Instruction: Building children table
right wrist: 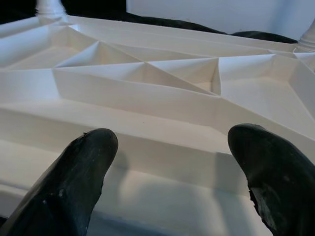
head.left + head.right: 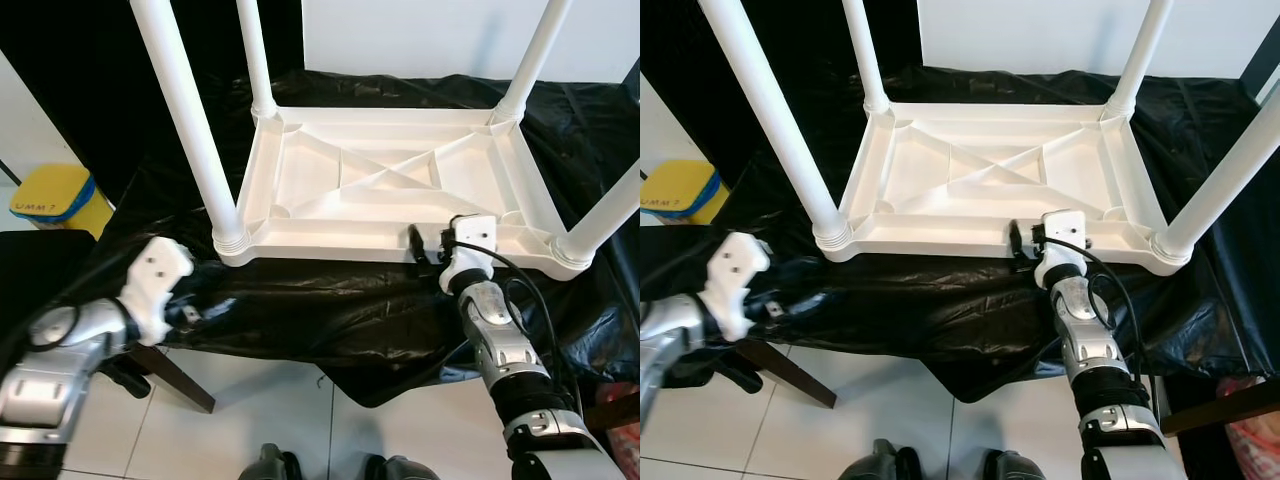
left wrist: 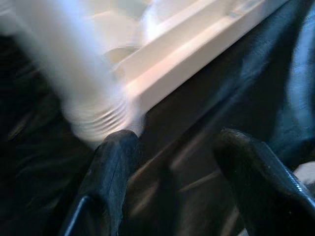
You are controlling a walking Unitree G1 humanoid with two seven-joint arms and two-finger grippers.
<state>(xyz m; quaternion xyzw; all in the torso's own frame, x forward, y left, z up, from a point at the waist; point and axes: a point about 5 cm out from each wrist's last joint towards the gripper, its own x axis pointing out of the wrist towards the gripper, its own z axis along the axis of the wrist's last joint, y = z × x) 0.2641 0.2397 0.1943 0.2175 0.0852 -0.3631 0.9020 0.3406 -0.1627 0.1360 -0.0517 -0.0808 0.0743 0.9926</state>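
Upside-down, ribbed white plastic table (image 2: 385, 180) on crinkled black sheet (image 2: 330, 300), right gripper (image 1: 167, 182) wide, left gripper (image 3: 172, 162) wide.

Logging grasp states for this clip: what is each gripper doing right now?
Left gripper: open, empty, beside the near-left table leg.
Right gripper: open, empty, at the upturned table's near rim.

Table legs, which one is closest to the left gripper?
The near-left leg; the left gripper is at its threaded base, while the other three stand farther off.
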